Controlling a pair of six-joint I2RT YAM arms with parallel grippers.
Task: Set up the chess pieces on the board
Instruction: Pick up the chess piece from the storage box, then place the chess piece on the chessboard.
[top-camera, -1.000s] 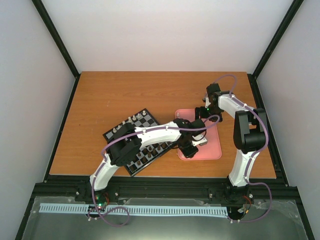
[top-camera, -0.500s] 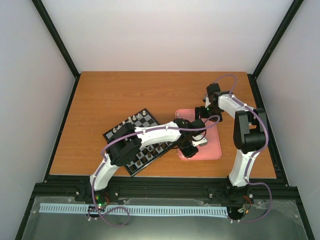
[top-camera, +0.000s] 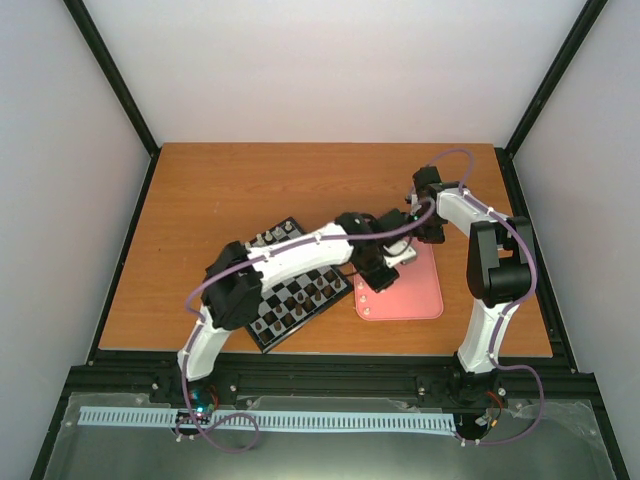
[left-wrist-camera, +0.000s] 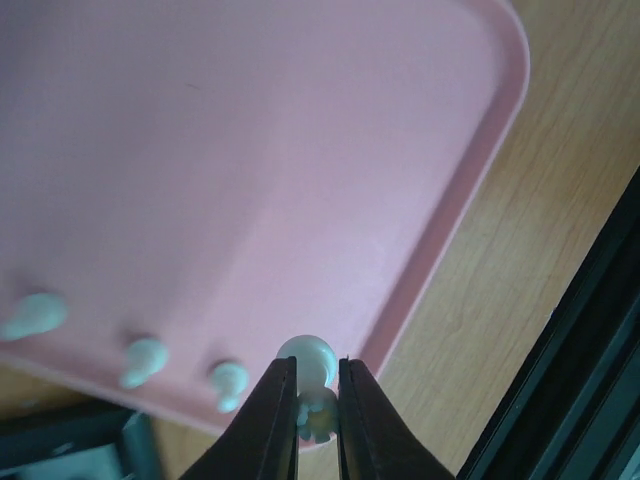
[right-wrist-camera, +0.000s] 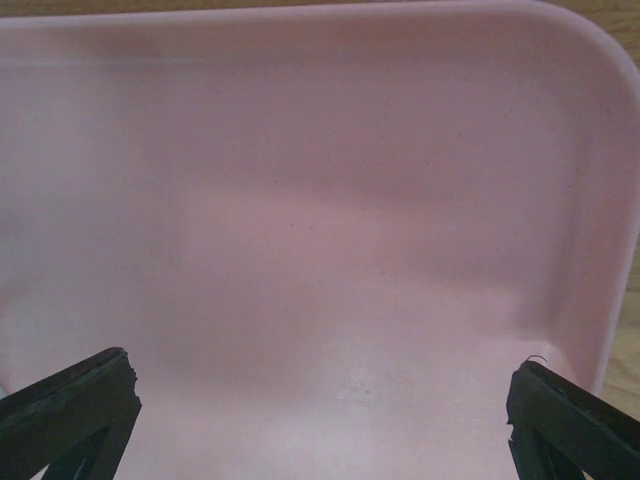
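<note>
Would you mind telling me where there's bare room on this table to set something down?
The table is bare beyond the board and the pink tray, and left of the board. The tray's near-right part is bare too. Its far-left part is crowded: the left end effector, gripping a white chess piece, meets the open right end effector there.

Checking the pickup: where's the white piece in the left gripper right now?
In the left wrist view, the white piece sits pinched in the left gripper at the pink tray's edge, right of three loose white pieces.
</note>
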